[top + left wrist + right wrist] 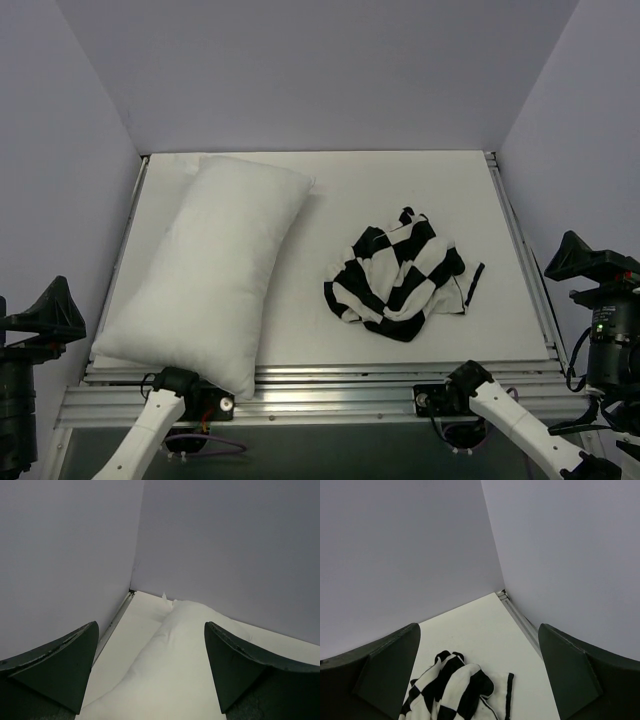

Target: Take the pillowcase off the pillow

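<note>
Pillowcase, the soft black-and-white checkerboard fabric cover (398,280), is lying crumpled on the white table (380,190). It's right of centre and well apart from the plump plain white pillow (215,270) on the left. Looks fully off to me, so I reckon the job's basically done. Left gripper (150,630) and right gripper (478,630) are both spread wide, holding nothing. I'd just park the arms at the near edge so no finger snags the cloth.

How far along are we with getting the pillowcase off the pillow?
Done: the pillow lies bare on the left of the table, with the checkered pillowcase crumpled apart from it on the right. In hand: nothing; the left gripper and right gripper are open and empty. Left: apparently nothing.
</note>
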Robot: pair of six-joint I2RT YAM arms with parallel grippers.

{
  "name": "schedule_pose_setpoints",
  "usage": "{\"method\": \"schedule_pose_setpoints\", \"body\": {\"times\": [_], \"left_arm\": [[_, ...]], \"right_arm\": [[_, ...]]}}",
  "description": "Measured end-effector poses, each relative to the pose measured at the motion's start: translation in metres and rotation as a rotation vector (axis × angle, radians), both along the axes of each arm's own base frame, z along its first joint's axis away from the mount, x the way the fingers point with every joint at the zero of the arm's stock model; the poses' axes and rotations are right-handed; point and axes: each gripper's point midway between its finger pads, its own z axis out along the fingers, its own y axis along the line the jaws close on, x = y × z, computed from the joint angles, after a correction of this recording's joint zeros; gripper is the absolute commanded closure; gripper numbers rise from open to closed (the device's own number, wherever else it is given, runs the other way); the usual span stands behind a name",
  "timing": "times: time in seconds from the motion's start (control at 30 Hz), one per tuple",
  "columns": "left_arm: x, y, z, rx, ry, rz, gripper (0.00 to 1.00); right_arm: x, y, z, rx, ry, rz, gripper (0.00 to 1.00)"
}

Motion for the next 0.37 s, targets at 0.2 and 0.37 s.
{"method": "schedule_pose_setpoints", "body": {"times": [0.2,0.37], "left_arm": [[-0.0046,0.0065,-0.0082,-0.015,-0.001,0.007,0.06],[-0.0018,0.0073,-0.0113,-0.014,0.011,0.015,0.06]], "right_arm": [[-0.0031,-0.0031,-0.0027,0.002,-0.002,-0.007,0.02],[-0.0016,-0.0023,-0.0051,-0.006,0.006,-0.008,0.01]]}}
